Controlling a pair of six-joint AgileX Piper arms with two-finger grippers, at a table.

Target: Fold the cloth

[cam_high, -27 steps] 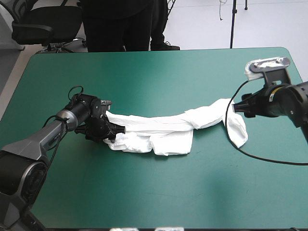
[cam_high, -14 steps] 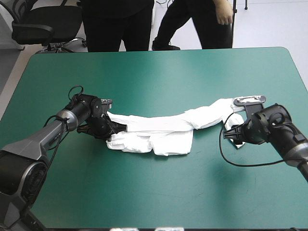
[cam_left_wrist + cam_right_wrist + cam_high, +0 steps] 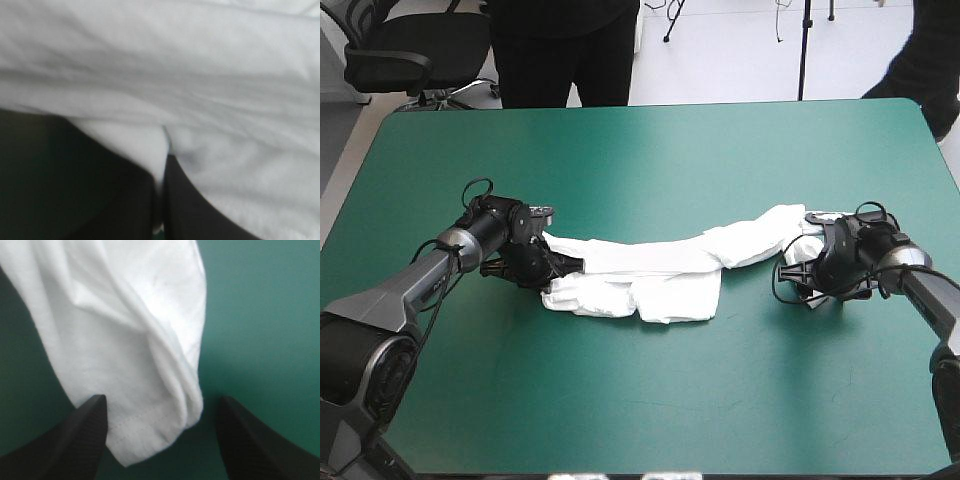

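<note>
At either end of the T-shirt (image 3: 660, 262) — left tool (image 3: 164, 150) apparently pinching it, right tool (image 3: 161, 400) spread around the hem

The right gripper (image 3: 161, 399) has its two black fingers (image 3: 75, 440) spread wide apart. Between them lies one end of the white T-shirt (image 3: 125, 335), with a stitched edge and several long folds. One finger is just beside this edge, and the other is clear of it. The T-shirt rests on the teal-green cover (image 3: 260, 315) and reaches away ahead of the gripper.

T-shirt (image 3: 660, 270) white, seemingly plain; cover (image 3: 640, 150) teal-green; fingers (image 3: 75, 440) black.
</note>
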